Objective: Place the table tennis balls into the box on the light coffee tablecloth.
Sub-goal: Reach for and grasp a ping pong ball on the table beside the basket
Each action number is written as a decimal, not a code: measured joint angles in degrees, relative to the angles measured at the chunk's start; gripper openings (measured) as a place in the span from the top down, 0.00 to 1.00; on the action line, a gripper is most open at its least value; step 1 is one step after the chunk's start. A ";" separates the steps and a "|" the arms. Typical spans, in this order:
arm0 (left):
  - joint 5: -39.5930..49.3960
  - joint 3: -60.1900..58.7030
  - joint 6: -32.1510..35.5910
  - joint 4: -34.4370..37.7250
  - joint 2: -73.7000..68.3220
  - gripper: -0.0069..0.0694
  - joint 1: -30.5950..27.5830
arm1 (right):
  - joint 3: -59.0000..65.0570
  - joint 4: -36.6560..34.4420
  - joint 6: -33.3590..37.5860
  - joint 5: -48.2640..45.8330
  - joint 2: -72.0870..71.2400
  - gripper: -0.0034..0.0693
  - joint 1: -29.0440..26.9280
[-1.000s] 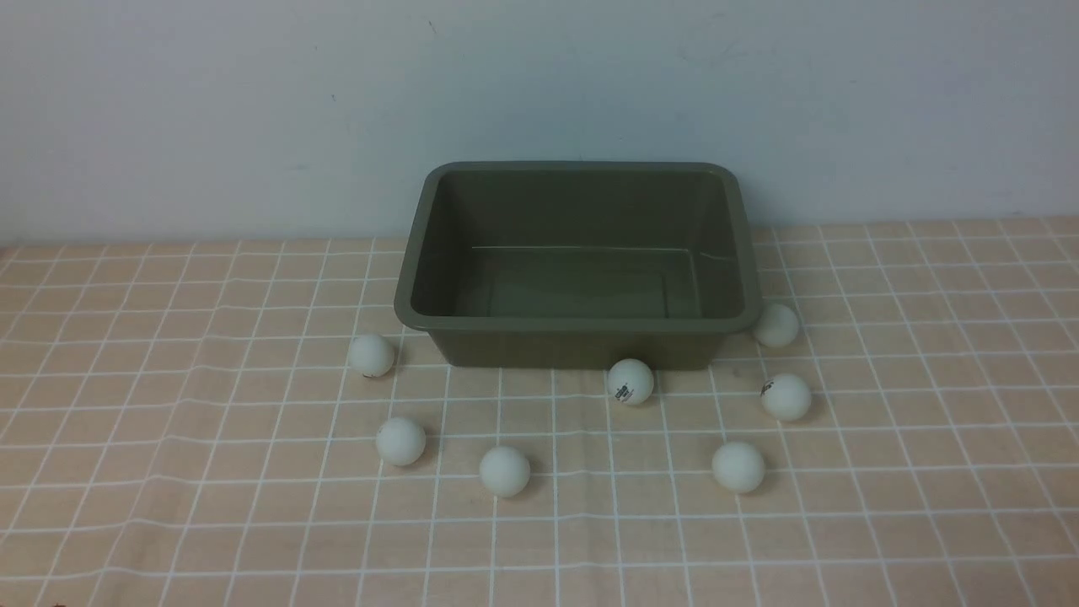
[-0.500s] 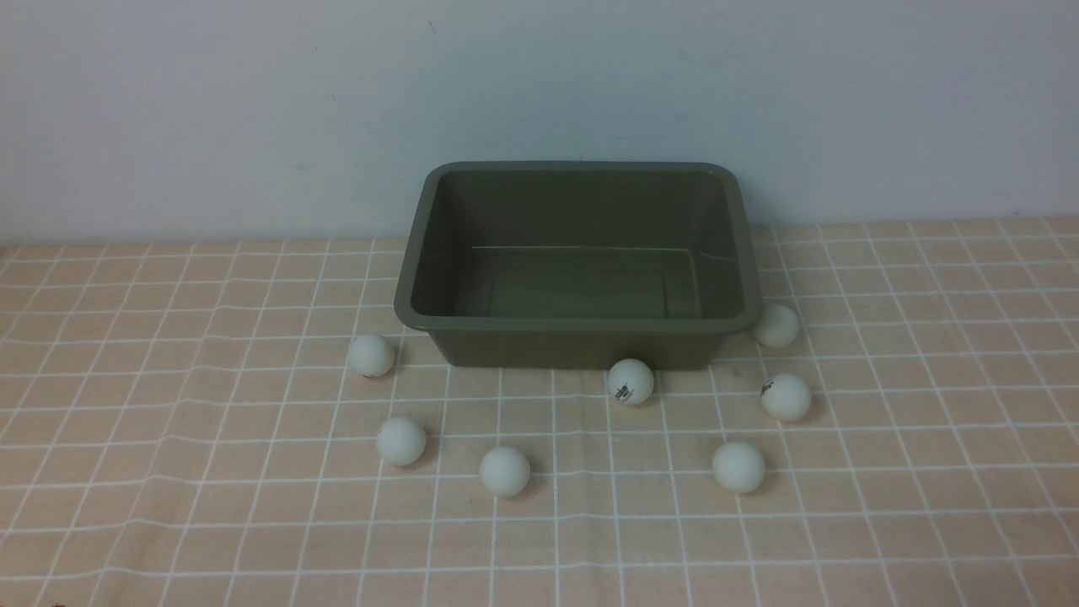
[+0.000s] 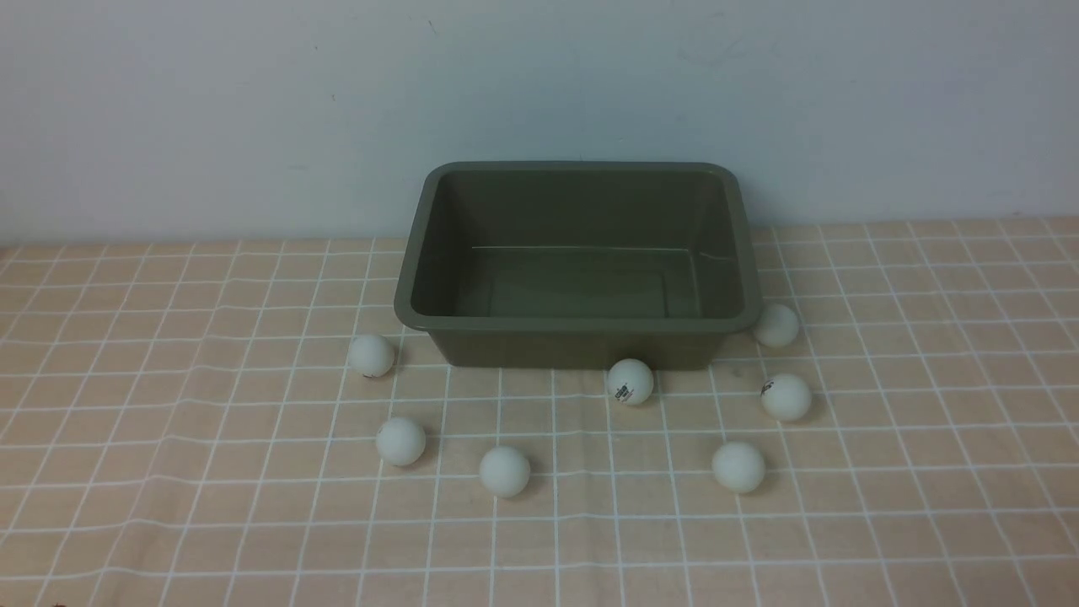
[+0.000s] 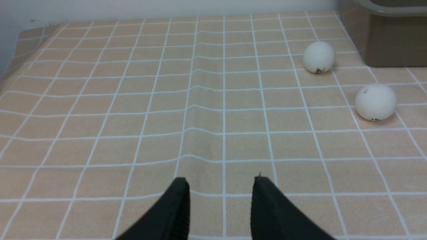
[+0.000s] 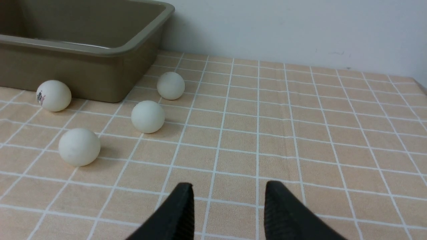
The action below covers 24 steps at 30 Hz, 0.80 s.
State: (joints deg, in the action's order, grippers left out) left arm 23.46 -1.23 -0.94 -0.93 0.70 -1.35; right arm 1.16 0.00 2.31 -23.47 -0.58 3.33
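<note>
Seven table tennis balls [image 3: 505,470] lay on the light coffee tablecloth [image 3: 169,506], ringing the near side of the empty box [image 3: 578,324]. Left gripper [image 4: 220,186] and right gripper [image 5: 228,191] stood narrowly apart, empty. Balls judged light, smooth and roll-prone; pinch across the middle.

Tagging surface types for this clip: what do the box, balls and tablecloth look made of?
The box: likely moulded plastic, olive, slight sheen on its floor, rolled rim. The table tennis balls: matte white, probably thin plastic; some carry printed marks. The tablecloth: seemingly fabric, matte; it creases and ripples.
</note>
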 joint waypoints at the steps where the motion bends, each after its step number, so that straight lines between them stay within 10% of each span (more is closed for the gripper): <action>1: 0.00 0.00 0.00 0.00 0.00 0.64 0.00 | 0.00 0.00 -0.22 0.00 0.00 0.57 0.00; 24: 0.00 0.00 0.00 -0.06 0.00 0.64 0.00 | -22.85 -14.76 -3.83 -10.15 1.01 0.57 0.00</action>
State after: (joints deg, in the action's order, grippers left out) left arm 23.46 -1.23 -0.94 -0.99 0.70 -1.35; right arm -21.69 -14.76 -1.53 -33.62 0.43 3.33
